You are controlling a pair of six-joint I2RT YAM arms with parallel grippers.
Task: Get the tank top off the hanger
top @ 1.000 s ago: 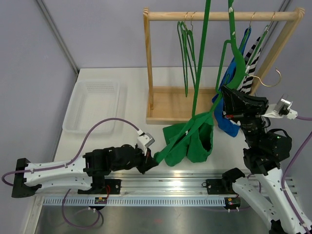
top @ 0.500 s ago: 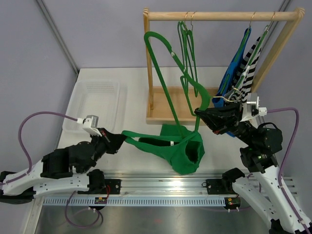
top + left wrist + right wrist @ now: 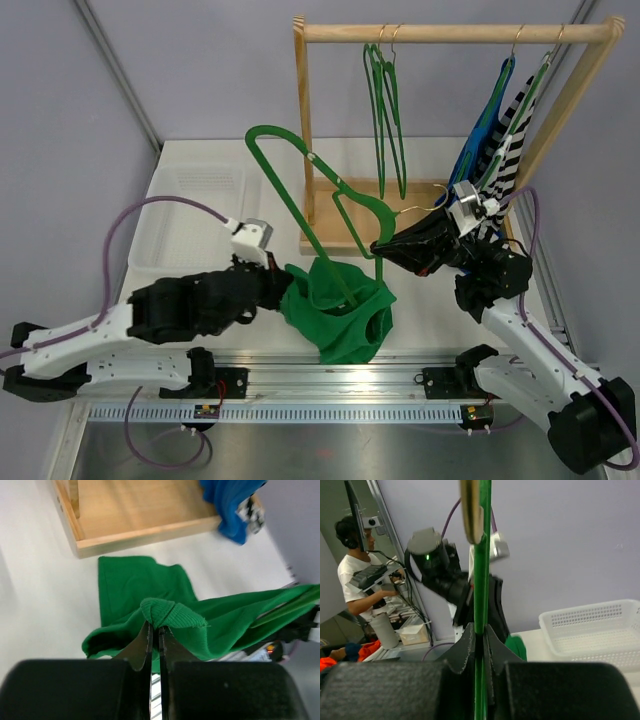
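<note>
The left gripper (image 3: 278,287) is clenched on a ribbed fold of the green tank top (image 3: 345,320); the wrist view shows both fingers (image 3: 142,645) pressed together with the cloth pinched at their tips. The garment hangs bunched in the air above the white table (image 3: 270,160) just in front of the wooden rack base (image 3: 140,517), between the two arms, and one part of it hangs loose. The right gripper (image 3: 383,248) is closed tight on the green hanger (image 3: 481,570), gripping its thin bar below the brass hook. The hanger is off the rail and tilted across the rack's left post, its lower arm buried in the fabric, so hanger and cloth are not yet apart. The rack's rail (image 3: 455,33) stands close behind the work, with two bare green hangers (image 3: 385,110) dangling near its middle and a blue garment (image 3: 482,135) and a striped garment (image 3: 515,130) hanging right beside the right arm. A white mesh basket (image 3: 190,195) sits on the table to the left, behind the left arm.
</note>
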